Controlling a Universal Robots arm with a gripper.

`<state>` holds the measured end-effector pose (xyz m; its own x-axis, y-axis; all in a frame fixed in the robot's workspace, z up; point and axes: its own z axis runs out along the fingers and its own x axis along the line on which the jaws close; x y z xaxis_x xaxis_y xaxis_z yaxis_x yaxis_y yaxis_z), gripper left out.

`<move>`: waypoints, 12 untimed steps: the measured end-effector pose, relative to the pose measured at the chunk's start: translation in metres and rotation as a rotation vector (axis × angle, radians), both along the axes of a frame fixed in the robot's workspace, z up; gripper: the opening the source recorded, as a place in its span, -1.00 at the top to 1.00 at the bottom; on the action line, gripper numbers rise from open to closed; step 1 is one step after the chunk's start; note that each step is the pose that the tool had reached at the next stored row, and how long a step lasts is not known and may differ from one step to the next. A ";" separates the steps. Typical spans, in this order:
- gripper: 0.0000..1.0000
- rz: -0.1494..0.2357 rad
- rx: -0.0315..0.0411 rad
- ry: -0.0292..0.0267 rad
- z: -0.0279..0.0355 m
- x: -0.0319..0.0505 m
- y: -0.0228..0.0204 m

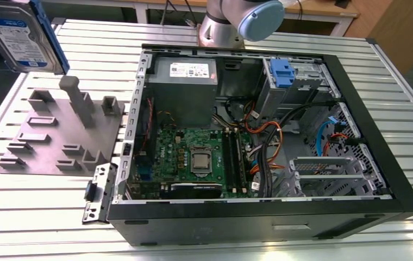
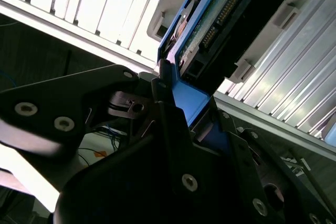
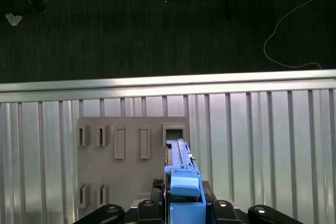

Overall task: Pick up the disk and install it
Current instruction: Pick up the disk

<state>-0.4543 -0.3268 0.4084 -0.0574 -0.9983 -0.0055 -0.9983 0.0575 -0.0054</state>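
Closest to the lens in both wrist views, we see the black tool (image 3: 185, 205) (image 2: 184, 106) pinching the blue end of the flat silver disk (image 3: 181, 163) (image 2: 223, 9) in its blue plastic carrier. Its fingers (image 2: 163, 129) press against both sides of that blue end. The disk points away from the tool, edge-on in the first wrist view, with its green circuit board showing in the second wrist view.

At the exterior view's far left we find the disk (image 1: 19, 38) held upright in the air, its white-and-blue label facing the camera. It is clear of the ribbed aluminium desk (image 1: 47, 217). Just below it lies a flat grey fixture plate (image 1: 61, 136) with raised posts and slots. In the first wrist view this plate (image 3: 126, 182) sits beneath the disk's far end.

Right of the plate, an open black computer case (image 1: 380, 163) lies on its side on the desk. Inside, we see a grey power supply box (image 1: 185, 76), a green motherboard (image 1: 192, 155), a bundle of orange and black cables (image 1: 261, 136) and, further right, a second blue-tabbed carrier (image 1: 282, 73). Behind the case stands the silver arm base (image 1: 221, 27).
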 end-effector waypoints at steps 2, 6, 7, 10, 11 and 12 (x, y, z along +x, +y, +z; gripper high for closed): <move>0.27 0.000 0.0000 0.0001 0.0009 0.0000 0.0000; 0.27 0.000 0.0000 0.0001 0.0026 0.0000 0.0000; 0.27 0.000 0.0000 0.0000 0.0029 0.0000 0.0000; 0.27 0.000 0.0000 0.0000 0.0042 0.0000 0.0000; 0.27 0.000 0.0000 0.0000 0.0046 0.0000 0.0000; 0.27 0.000 0.0000 0.0000 0.0050 0.0000 0.0000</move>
<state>-0.4543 -0.3268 0.4134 -0.0574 -0.9983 -0.0055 -0.9983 0.0575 -0.0054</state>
